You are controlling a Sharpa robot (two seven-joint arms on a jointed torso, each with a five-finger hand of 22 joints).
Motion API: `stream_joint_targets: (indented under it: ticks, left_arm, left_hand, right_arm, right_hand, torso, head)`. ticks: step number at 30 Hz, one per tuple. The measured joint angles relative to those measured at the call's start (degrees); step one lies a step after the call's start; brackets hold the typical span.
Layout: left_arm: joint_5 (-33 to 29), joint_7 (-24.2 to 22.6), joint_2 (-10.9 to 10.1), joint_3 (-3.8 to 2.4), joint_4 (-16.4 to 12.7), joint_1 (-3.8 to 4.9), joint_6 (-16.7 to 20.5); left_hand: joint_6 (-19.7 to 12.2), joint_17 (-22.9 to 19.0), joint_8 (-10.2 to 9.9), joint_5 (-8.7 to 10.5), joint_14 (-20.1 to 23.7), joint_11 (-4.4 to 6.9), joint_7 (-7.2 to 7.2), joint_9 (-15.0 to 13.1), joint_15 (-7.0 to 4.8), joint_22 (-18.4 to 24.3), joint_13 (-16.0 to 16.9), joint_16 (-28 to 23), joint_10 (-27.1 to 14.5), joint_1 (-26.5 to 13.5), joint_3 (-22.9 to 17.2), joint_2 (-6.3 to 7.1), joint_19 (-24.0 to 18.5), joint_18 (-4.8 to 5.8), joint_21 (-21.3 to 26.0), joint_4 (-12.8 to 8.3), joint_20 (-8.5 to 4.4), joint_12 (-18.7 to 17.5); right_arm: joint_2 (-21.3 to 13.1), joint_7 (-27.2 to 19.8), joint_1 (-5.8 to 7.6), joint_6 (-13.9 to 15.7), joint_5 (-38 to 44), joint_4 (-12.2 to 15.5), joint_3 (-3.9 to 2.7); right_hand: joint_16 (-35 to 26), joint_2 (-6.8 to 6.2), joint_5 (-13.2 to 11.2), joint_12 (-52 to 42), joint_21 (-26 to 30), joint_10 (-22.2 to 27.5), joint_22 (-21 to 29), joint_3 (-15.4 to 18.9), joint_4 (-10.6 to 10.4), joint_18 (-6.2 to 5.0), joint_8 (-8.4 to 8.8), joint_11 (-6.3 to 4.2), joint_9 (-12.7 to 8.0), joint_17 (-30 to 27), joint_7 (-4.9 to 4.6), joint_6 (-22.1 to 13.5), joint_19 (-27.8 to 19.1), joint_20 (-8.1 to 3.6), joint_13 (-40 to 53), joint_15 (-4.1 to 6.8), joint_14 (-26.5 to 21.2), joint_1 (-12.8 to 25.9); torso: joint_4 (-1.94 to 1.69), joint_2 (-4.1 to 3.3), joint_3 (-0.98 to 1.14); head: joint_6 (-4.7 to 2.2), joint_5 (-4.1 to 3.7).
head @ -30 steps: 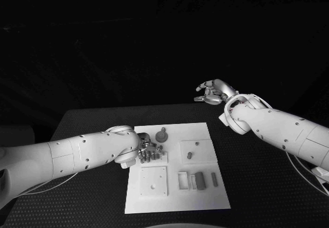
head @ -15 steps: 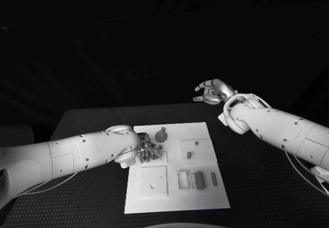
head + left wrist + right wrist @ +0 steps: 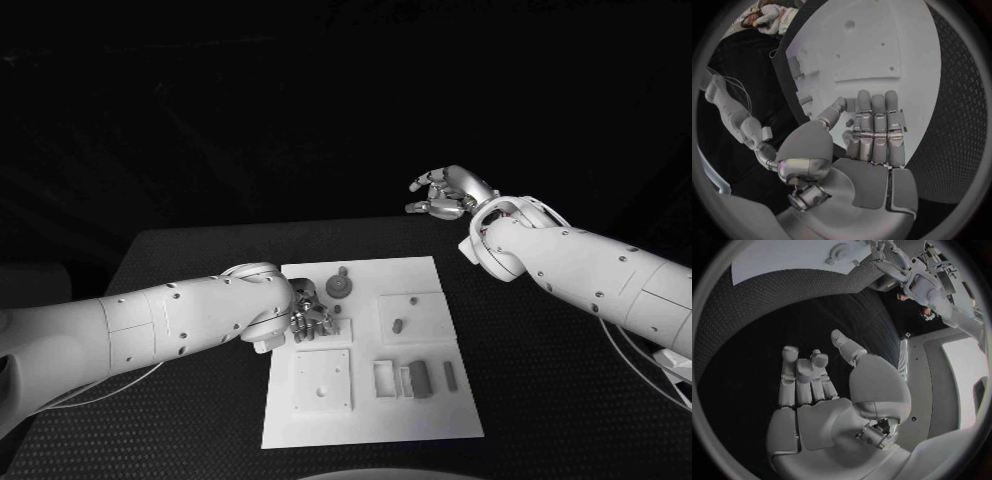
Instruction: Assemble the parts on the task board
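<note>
The white task board (image 3: 433,425) lies mid-table, also seen in the left wrist view (image 3: 879,40). My left hand (image 3: 310,318) hovers low over its left-middle part, fingers straight and pointing down, thumb alongside, nothing in it (image 3: 873,130). Just beyond the fingers stands a round grey part (image 3: 339,287). A small peg (image 3: 397,325) sits on a raised square block (image 3: 418,305). A square plate (image 3: 325,380) and upright grey pieces (image 3: 420,378) lie nearer me. My right hand (image 3: 450,195) hangs high beyond the table's far edge, loosely curled and empty (image 3: 811,385).
The black table (image 3: 188,260) surrounds the board, with bare matting on both sides. My left forearm (image 3: 173,325) lies across the table's left side, up to the board's left edge. Darkness lies beyond the far edge.
My left hand has stayed where it was over the board. The right hand has held still.
</note>
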State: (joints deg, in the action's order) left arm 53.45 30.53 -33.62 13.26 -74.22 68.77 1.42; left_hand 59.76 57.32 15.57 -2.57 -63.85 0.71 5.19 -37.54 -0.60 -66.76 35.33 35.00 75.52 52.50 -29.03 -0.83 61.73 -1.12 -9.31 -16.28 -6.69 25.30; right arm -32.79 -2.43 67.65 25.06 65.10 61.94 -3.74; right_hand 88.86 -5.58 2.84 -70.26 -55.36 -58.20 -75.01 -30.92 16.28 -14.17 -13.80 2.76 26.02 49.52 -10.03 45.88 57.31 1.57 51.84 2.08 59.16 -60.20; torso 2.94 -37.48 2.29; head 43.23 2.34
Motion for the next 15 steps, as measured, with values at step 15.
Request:
stream_joint_targets:
  ticks: [15]
  left_arm:
    - [-0.15, -0.65, -0.37, -0.04, -0.15, -0.03, -0.12]
  left_hand:
    - [0.0, -0.57, -0.11, -0.04, 0.09, -0.1, 0.0, 0.01, 0.09, -0.26, -0.25, 0.45, -0.09, 1.06, -2.24, -0.41, 0.02, 0.26, 0.42, 0.55, 0.01, 0.12]
  right_arm:
    - [0.0, 0.02, 0.0, -0.03, 0.0, 0.05, 0.0]
  right_hand:
    - [0.0, -0.23, 0.0, -0.22, 0.0, 0.0, 0.0, 0.0, 0.0, 0.0, 0.0, 0.0, -0.03, 0.0, 0.0, 0.0, 0.0, 0.0, 0.01, -0.01, 0.01, 0.23]
  torso:
    - [-0.02, 0.01, -0.01]
  head:
    - [-0.16, 0.27]
